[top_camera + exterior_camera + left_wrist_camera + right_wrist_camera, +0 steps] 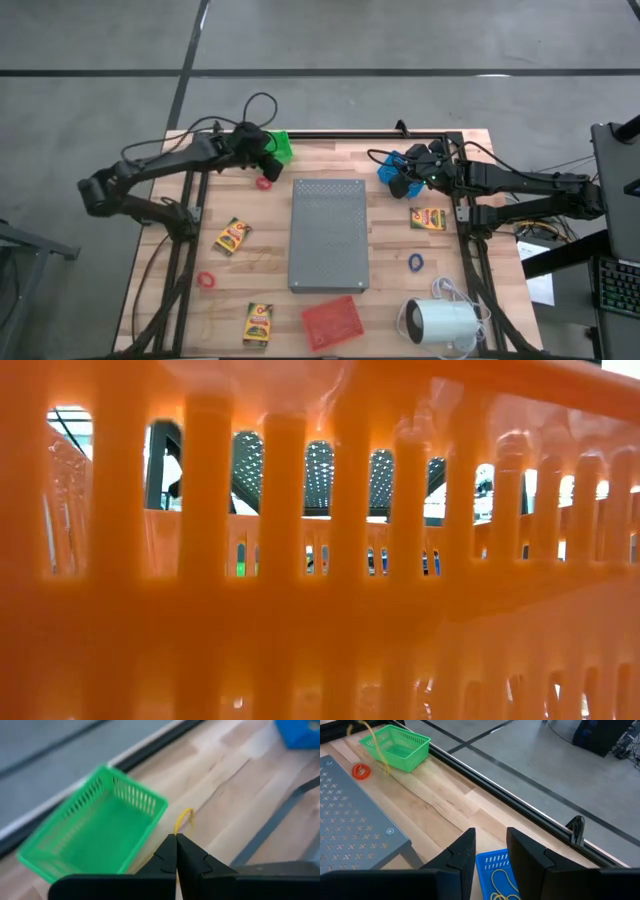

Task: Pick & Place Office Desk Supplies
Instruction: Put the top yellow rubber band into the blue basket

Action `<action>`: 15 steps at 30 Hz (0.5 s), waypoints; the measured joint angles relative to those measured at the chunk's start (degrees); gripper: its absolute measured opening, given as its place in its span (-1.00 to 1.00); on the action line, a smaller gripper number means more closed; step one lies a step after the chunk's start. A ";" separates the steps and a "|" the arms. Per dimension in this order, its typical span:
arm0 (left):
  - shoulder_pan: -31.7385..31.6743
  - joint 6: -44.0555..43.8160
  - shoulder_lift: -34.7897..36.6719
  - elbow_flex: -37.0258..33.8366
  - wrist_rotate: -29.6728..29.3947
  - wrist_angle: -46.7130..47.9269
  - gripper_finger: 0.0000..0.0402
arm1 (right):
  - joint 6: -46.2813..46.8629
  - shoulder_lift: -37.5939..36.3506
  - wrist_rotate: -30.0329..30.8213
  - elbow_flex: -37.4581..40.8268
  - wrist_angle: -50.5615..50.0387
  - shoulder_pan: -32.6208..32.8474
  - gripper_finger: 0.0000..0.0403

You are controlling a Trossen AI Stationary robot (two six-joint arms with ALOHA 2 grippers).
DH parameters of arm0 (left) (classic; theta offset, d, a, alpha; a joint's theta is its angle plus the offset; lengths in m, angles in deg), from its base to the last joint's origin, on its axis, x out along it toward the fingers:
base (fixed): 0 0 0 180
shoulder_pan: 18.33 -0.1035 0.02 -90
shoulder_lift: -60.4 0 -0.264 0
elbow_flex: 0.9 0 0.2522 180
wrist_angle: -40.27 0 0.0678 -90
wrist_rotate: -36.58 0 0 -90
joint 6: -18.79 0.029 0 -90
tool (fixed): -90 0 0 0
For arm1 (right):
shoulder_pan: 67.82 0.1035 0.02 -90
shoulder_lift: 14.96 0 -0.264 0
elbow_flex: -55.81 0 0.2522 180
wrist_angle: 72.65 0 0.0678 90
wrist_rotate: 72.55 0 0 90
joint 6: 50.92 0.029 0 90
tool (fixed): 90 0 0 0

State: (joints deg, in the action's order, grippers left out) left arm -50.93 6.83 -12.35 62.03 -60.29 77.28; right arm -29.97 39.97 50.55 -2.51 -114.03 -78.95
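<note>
My left gripper (176, 840) hovers at the table's far left beside a green basket (95, 837), shut on a thin tan rubber band (184, 820). My right gripper (492, 850) stands open above a blue basket (492, 867) at the far right, which holds rubber bands (502, 882). Yellow crayon boxes (232, 236) (258, 323) (428, 218) lie flat on the wood. A red ring (264, 183) lies near the green basket (281, 145), another red ring (206, 280) at the near left, and a blue ring (416, 262) right of the grey slab. My left gripper pinches the tan rubber band between its two fingertips (167, 851), which slant down toward the table's far side. One end of the loop (186, 814) sticks out past the tips. The band is lifted clear of the table, and in the right wrist view it hangs slack (376, 745) by the green basket.
A big grey perforated slab (328, 235) fills the table's middle. A red basket (332, 322) and a white cylinder with a cord (440, 322) sit at the near edge. The red basket's slotted wall (320, 610) blocks the low view. A black rail (520, 805) runs along the far edge.
</note>
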 joint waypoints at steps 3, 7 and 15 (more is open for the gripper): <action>0.04 3.44 2.78 0.00 0.02 -2.50 -0.99 | 0.00 0.00 0.00 0.00 0.00 0.00 -0.47; 0.04 10.89 4.64 0.00 1.58 -8.23 -0.99 | 0.00 -0.01 -0.02 0.00 0.01 0.00 -0.45; 0.26 25.02 4.79 0.02 14.46 -20.77 -0.99 | 0.00 -0.02 -0.02 0.00 0.04 0.00 -0.45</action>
State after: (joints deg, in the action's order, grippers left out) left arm -50.66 31.85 -7.57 62.05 -45.83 56.51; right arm -29.97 39.95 50.53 -2.51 -113.98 -78.95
